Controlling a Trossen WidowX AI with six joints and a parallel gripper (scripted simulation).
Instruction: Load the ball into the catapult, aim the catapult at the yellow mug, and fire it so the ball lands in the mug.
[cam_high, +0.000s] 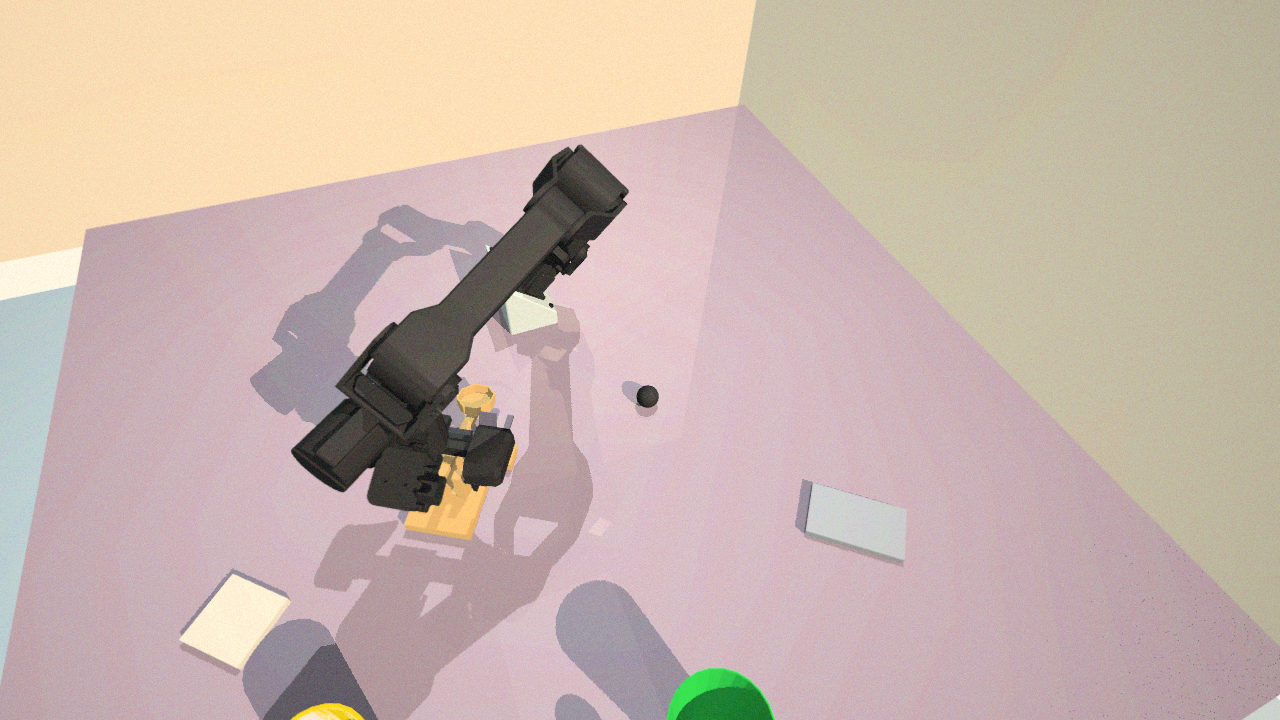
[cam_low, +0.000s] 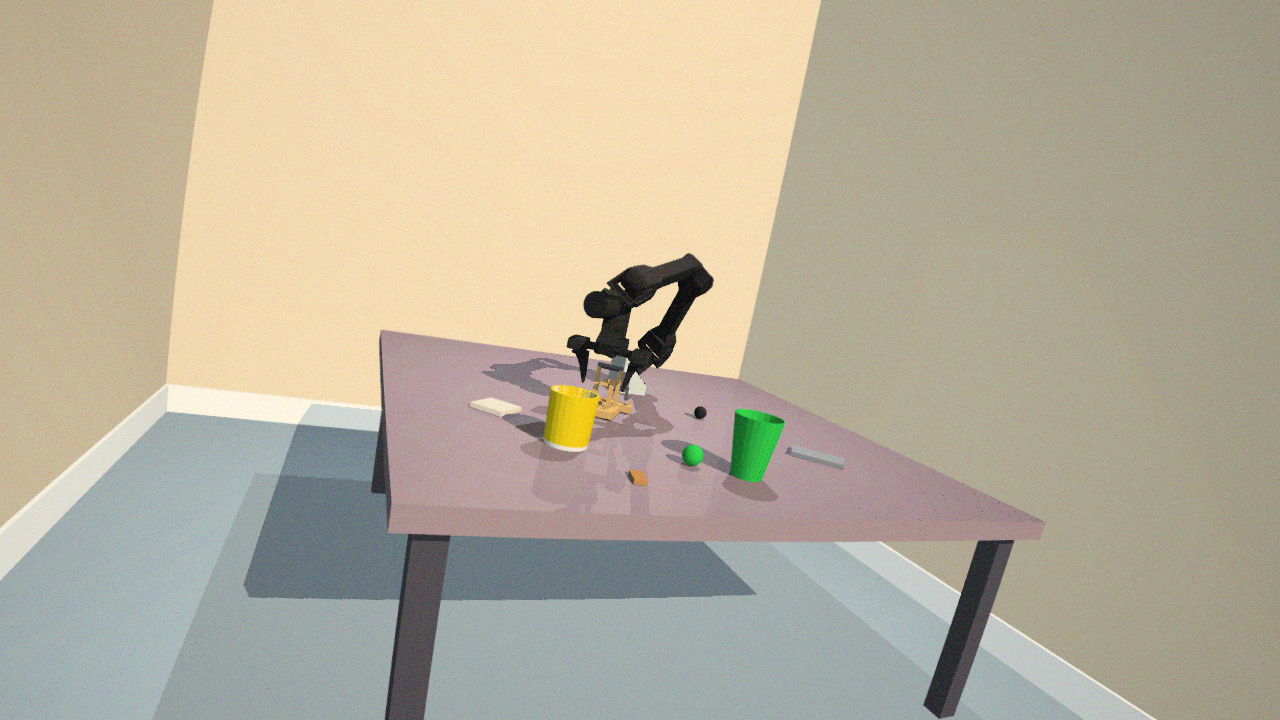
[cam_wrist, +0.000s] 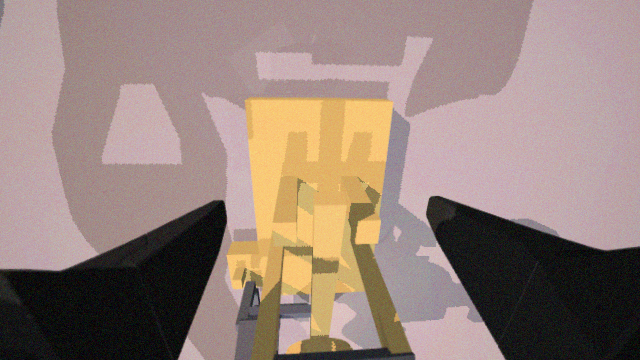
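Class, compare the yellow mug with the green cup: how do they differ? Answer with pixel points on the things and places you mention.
The yellow mug (cam_high: 329, 711) (cam_low: 570, 418) is straight-sided; the green cup (cam_high: 721, 689) (cam_low: 756, 445) tapers toward its foot. The yellow mug has a white base, while the green cup is green to the bottom. Both stand upright.

The tan catapult (cam_high: 440, 522) (cam_low: 614, 411) (cam_wrist: 285, 117) sits base-down on the tabletop, its round cup at the arm's end. The yellow mug (cam_high: 327, 712) (cam_low: 570, 420) stands upright nearby, white at its foot. Two balls — black (cam_high: 647, 395) (cam_low: 699, 412) and green (cam_low: 692, 454) — rest apart from both; which is meant, I cannot tell.
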